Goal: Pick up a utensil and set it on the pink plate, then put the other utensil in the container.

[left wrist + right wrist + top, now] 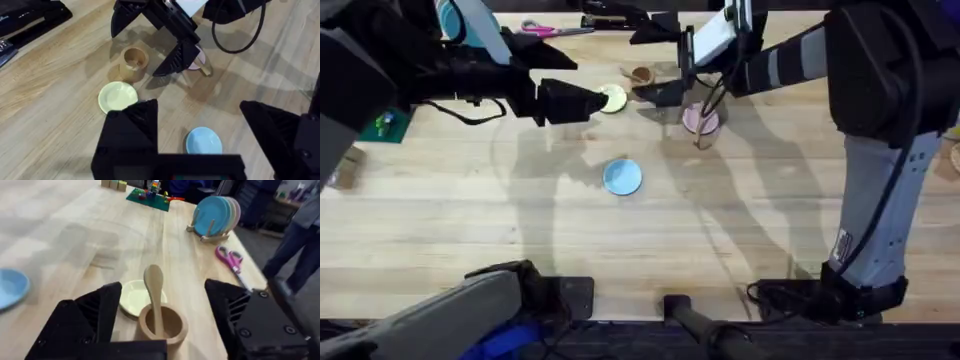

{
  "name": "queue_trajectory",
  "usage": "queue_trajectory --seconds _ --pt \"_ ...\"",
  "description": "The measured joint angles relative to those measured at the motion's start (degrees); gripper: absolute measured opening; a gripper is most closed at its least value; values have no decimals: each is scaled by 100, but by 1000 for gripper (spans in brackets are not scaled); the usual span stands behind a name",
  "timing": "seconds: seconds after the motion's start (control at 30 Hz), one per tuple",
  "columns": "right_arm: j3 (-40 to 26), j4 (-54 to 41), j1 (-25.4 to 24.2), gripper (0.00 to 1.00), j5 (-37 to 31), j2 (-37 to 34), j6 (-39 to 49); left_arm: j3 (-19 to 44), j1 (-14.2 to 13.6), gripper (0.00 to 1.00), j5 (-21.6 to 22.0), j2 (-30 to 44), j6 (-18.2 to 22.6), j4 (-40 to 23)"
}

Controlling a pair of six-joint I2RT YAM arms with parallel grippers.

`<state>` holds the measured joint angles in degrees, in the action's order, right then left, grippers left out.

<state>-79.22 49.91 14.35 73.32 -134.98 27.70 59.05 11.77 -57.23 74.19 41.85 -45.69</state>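
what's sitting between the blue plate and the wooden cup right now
The pale yellow plate lies roughly between the blue plate and the wooden cup, next to the cup; the left wrist view shows this. The spoon stands in that cup.

Occlusions and cut-offs, current moment

Overhead: right gripper [665,95] covers part of the pink plate [700,120]; the handle of the fork on it can be made out. Left gripper [582,101] overlaps the yellow plate [614,98]. Right wrist view: the blue plate [11,287] is cut by the frame edge; the spoon [154,292] has its lower end hidden inside the brown cup [162,325].
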Motion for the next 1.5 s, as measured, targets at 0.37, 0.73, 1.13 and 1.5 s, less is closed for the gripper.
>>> queue_trajectory --seconds 0.37,0.73,1.13,1.5 --pt "28 -1242 84 996 -837 818 -1216 0 0 993 0 0 0 0" --pt "28 -4651 127 996 -2510 2404 -919 0 0 994 0 0 0 0" --pt "151 -7049 121 997 -3514 3899 -833 0 0 993 0 0 0 0" --pt "1202 -8190 -282 996 -3818 5254 -817 0 0 995 0 0 0 0"
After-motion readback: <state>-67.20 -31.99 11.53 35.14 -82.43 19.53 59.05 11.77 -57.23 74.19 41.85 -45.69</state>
